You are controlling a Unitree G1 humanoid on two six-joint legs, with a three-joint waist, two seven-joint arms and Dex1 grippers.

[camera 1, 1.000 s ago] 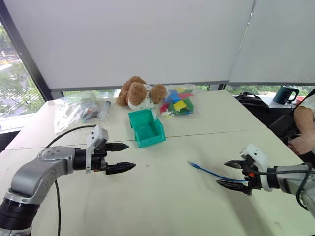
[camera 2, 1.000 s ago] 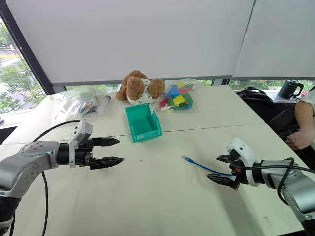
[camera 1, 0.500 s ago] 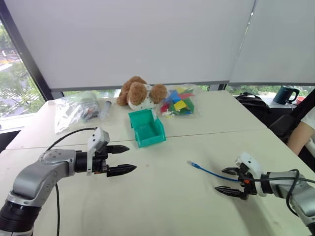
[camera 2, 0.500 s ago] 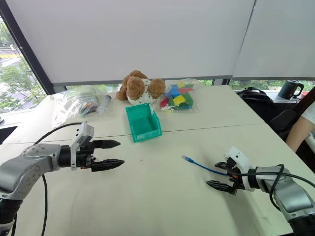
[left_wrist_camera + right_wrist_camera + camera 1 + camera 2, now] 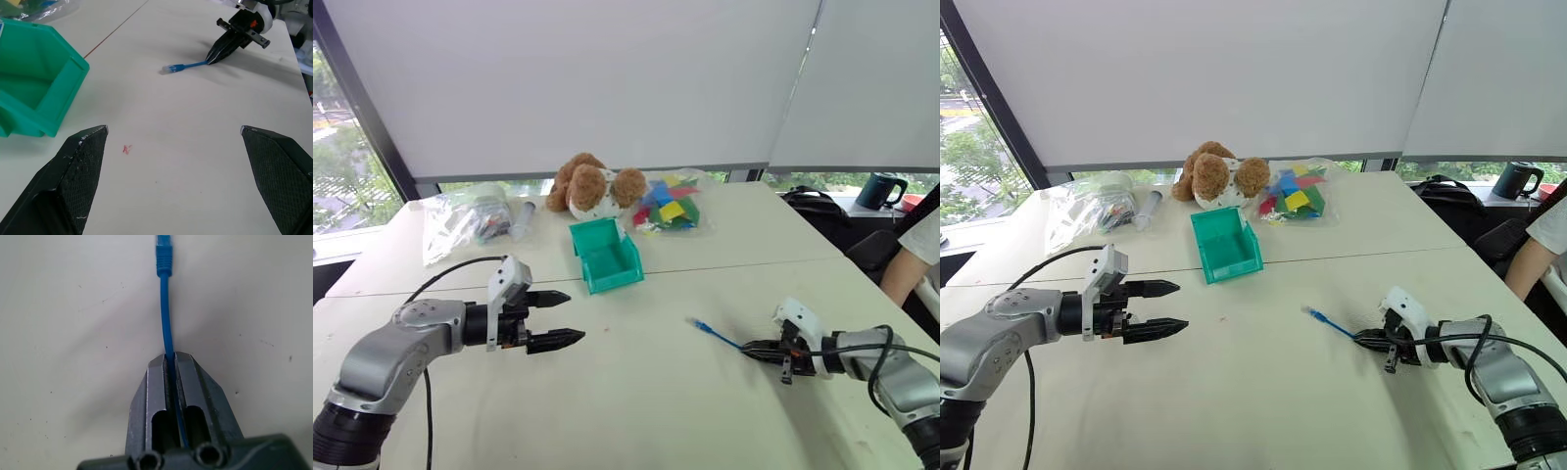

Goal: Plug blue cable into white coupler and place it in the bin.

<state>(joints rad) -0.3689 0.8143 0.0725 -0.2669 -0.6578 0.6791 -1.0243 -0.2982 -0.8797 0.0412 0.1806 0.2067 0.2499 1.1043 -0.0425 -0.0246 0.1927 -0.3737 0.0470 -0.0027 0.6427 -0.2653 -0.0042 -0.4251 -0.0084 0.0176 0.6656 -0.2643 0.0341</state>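
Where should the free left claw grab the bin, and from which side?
Take the bin by one thin side wall, coming from above with one finger inside and one outside. It sits upright with its top open and its side walls exposed; a plush toy crowds its far side. The left claw is open, near it.

The blue cable vanishes between the right tool fingers — its far end hidden.
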